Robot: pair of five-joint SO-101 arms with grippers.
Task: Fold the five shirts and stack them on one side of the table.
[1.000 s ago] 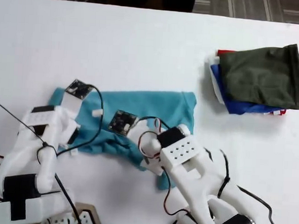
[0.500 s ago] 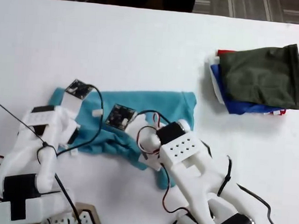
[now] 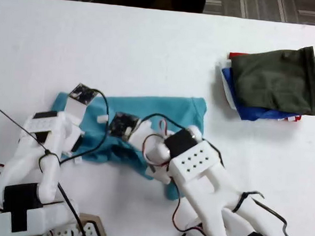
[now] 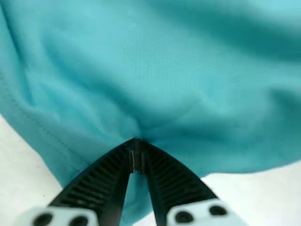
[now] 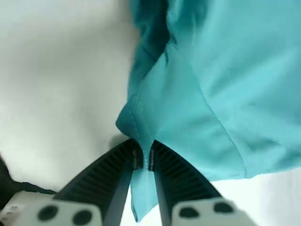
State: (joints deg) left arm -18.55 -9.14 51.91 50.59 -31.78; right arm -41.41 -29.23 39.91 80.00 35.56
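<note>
A teal shirt [image 3: 163, 112] lies partly folded on the white table, near the front. My left gripper [image 4: 136, 157] is shut on a pinch of the teal shirt [image 4: 178, 80] near its left front edge. The right gripper [image 5: 142, 157] is shut on a hem fold of the teal shirt [image 5: 225, 84] at its front middle. In the high view the left arm [image 3: 41, 143] stands at the shirt's left end and the right arm [image 3: 195, 163] at its front right. A stack of folded shirts [image 3: 274, 85], dark green on top of blue, white and red, rests at the right.
Black cables [image 3: 100, 128] loop over the teal shirt between the two wrists. The table's far left is bare white surface. A brown base plate [image 3: 89, 226] sits at the front edge by the left arm.
The right arm has shifted only slightly with its hold on the teal shirt. The left arm has stayed put.
</note>
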